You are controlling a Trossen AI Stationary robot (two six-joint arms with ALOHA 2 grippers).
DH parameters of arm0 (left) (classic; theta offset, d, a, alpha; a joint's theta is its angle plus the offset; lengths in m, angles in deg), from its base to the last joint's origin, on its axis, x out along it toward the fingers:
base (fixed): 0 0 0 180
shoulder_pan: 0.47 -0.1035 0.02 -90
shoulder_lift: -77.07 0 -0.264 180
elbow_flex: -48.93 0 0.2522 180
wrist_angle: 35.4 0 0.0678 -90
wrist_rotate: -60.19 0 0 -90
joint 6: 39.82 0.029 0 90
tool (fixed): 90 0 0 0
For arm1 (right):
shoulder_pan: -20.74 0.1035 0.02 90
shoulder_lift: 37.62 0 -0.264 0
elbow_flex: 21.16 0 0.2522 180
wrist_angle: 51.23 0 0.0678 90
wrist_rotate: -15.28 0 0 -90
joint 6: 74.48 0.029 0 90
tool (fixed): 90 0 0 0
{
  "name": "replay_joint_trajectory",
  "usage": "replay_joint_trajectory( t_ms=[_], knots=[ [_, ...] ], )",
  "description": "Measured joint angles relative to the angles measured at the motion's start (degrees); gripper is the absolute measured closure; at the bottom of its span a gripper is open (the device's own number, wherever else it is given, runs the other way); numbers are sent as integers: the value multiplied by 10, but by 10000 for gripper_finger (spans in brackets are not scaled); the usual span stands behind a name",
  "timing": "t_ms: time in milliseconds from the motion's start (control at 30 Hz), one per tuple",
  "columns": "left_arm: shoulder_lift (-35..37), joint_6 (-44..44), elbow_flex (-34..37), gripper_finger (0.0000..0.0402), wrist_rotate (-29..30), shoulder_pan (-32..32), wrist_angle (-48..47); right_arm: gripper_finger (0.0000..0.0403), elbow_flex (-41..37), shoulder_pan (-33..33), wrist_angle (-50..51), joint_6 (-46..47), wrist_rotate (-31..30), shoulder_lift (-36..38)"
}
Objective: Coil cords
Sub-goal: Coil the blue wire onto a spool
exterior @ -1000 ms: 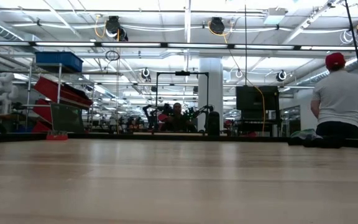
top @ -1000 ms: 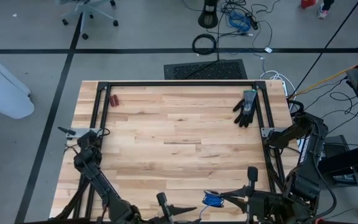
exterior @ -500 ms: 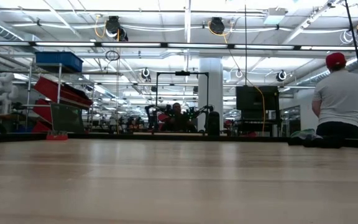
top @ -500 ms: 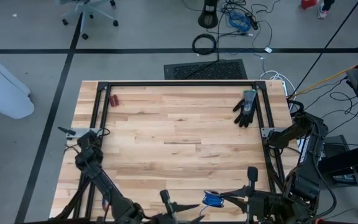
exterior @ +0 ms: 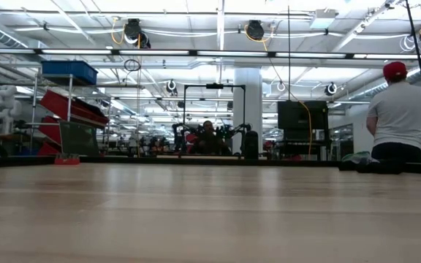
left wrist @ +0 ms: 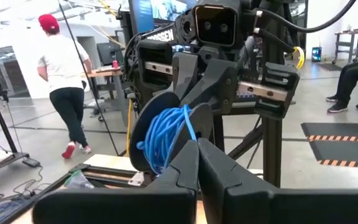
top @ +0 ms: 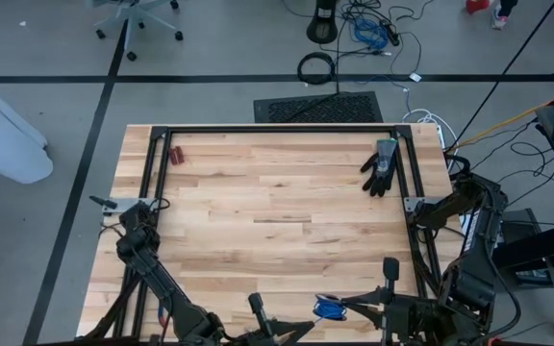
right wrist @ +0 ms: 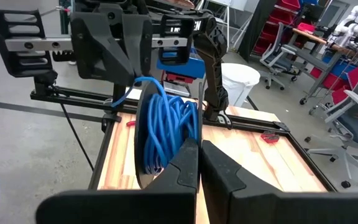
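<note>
We are seeing the left tool (left wrist: 197,163) with its fingers pressed together, sitting at the near edge of the tabletop (top: 277,202), facing the blue cord coil (left wrist: 165,138). The right tool (right wrist: 199,163) is clamped on that same coil, which is hanging upright between the two tools, just over the near edge toward the right. In the high view the coil is showing as a small blue bundle (top: 329,308). A black glove (top: 381,167) is lying near the far right corner, and red-handled pliers (top: 174,154) are resting near the far left corner. A person in a red cap (exterior: 398,117) is standing beyond the tabletop.
</note>
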State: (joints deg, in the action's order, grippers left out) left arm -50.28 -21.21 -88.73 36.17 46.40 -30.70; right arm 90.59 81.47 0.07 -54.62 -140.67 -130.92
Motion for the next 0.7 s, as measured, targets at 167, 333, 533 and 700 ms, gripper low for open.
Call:
replay_joint_trajectory(
  t_ms=[167,333,533,700],
  knots=[
    [0,21,0,397,16,4,0,403,0,0,0,0,0,0],
    [0,69,0,399,102,16,3,403,0,0,0,0,0,0],
    [7,93,0,399,156,28,4,403,0,0,0,0,0,0],
    [7,112,0,400,179,34,2,403,0,0,0,-2,0,0]
  ],
)
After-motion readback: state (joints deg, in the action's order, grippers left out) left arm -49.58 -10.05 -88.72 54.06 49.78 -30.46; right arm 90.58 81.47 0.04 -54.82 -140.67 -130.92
